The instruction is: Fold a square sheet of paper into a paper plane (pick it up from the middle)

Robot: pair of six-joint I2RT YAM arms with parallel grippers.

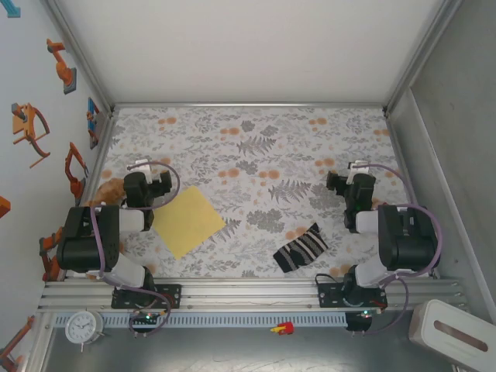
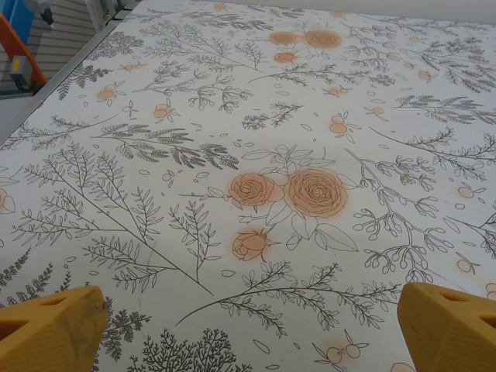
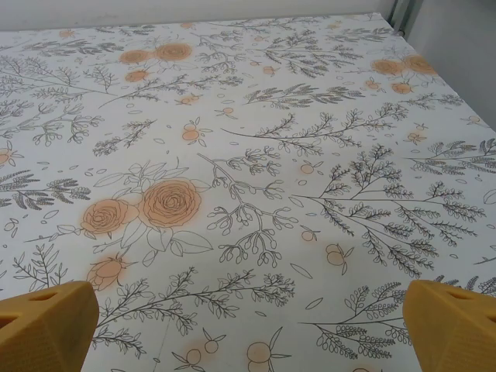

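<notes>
The square sheet of paper (image 1: 188, 221) lies flat and unfolded on the flowered cloth, pale yellow, turned like a diamond, just right of my left arm. My left gripper (image 1: 142, 165) hovers behind and left of the sheet, apart from it. In the left wrist view its yellow fingertips (image 2: 50, 329) stand wide apart, so the left gripper (image 2: 248, 333) is open over bare cloth. My right gripper (image 1: 358, 167) is far to the right; the right gripper (image 3: 248, 329) is open too, with its fingertips (image 3: 453, 325) over bare cloth. The paper plane is out of view.
A black-and-white striped sock (image 1: 301, 248) lies near the front edge, between the sheet and my right arm. The flowered tablecloth (image 1: 256, 147) is boxed in by side walls and a metal rail (image 1: 248, 291) in front. A white box (image 1: 453, 333) sits at the front right.
</notes>
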